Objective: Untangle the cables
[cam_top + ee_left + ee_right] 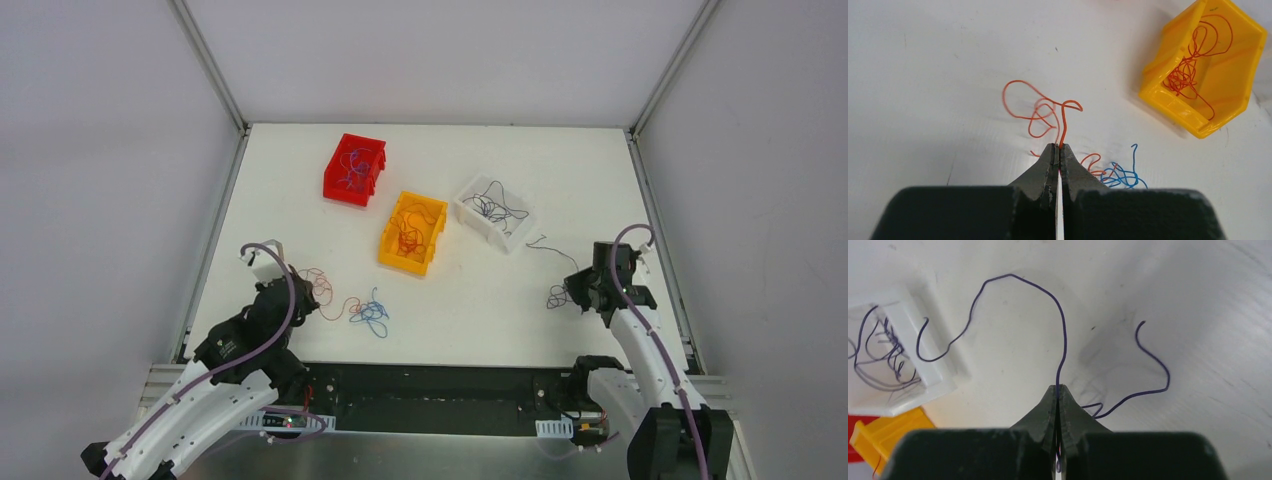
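Observation:
My left gripper [1059, 146] is shut on an orange cable [1064, 122], whose loops [322, 290] lie on the white table just ahead of it. A blue cable [1120, 175] is tangled with more orange wire to its right, and shows in the top view [372, 315]. My right gripper [1058, 387] is shut on a dark blue-purple cable [1064, 335] that arcs left toward the white bin [940, 377]. In the top view the right gripper [578, 290] sits at the table's right with a dark cable clump [556, 297] beside it.
Three bins stand at the back middle: a red bin [372, 178] with blue and red wires, a yellow bin [392, 243] with orange wires, also in the left wrist view [1228, 100], and a white bin [472, 215] with dark wires. Metal frame rails edge both sides.

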Controlling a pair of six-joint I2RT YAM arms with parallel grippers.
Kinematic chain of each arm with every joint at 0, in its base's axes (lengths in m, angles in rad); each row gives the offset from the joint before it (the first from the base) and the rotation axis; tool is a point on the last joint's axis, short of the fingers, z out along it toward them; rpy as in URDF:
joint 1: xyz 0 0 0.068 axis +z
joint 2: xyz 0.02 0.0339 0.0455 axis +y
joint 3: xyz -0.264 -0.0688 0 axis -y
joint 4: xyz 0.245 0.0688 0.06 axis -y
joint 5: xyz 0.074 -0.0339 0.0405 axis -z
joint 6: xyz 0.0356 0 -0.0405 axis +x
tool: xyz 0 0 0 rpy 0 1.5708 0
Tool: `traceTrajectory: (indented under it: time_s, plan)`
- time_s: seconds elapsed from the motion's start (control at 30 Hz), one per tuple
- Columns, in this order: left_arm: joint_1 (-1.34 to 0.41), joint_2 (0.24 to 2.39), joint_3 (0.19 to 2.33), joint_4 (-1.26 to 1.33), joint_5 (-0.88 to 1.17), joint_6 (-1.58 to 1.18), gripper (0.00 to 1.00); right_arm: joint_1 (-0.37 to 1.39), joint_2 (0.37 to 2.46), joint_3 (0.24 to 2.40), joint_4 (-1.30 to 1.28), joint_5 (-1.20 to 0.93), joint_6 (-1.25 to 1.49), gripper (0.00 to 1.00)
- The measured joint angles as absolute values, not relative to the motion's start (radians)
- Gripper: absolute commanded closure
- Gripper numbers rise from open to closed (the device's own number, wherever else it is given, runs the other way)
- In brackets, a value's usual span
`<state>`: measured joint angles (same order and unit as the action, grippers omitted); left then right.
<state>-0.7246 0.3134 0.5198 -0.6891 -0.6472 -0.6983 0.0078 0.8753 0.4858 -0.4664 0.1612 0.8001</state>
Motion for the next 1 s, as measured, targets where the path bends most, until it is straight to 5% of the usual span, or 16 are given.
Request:
traceTrajectory:
  time_s: [0.2,0.5,1.0]
  plan:
    - [-0.725,0.33,0.52,-0.693,-0.64,-0.698,1.0,0.059,0.846,0.487,-0.405,-0.01,0.719,1.0]
    - [-0.725,0.42,0.532,-0.645,-0.602,-0.659,1.0,0.416,0.845,0.588,-0.351,-0.035,0.649,1.0]
    - [-0.725,0.465,0.555,-0.602,-0.532,-0.594,1.0,0.428,0.996,0.931,-0.325,0.064,0.491,1.0]
